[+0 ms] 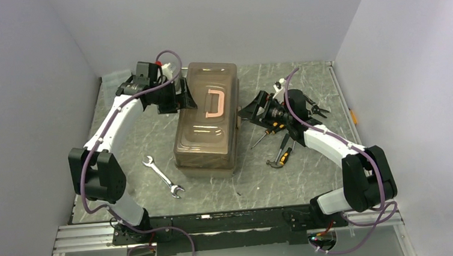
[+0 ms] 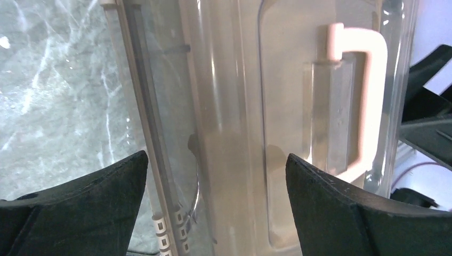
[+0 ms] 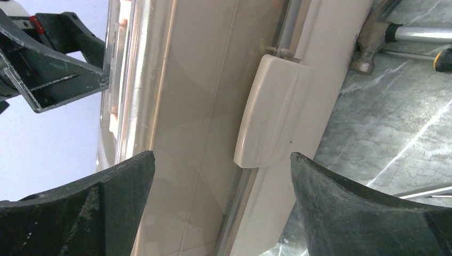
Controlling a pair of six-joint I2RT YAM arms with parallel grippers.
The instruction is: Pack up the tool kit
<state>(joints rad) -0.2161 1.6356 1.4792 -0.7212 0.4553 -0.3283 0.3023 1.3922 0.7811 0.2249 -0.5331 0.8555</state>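
The tan-brown tool kit box (image 1: pixel 206 135) stands mid-table, its smoky lid down and its pink handle (image 1: pixel 213 103) lying flat on top. My left gripper (image 1: pixel 187 100) is open at the box's left side near the far end; the lid (image 2: pixel 234 106) and handle (image 2: pixel 368 96) fill the left wrist view between its jaws (image 2: pixel 216 157), which hold nothing. My right gripper (image 1: pixel 248 113) is open at the box's right side, level with the pale latch (image 3: pixel 272 112), its jaws (image 3: pixel 222 155) empty. A steel wrench (image 1: pixel 163 176) lies left of the box.
A hammer (image 1: pixel 277 159), black-orange screwdrivers (image 1: pixel 260 139) and pliers (image 1: pixel 318 108) lie right of the box, under and around the right arm. The hammer head (image 3: pixel 373 42) shows close to the box base. Grey walls enclose the table on three sides.
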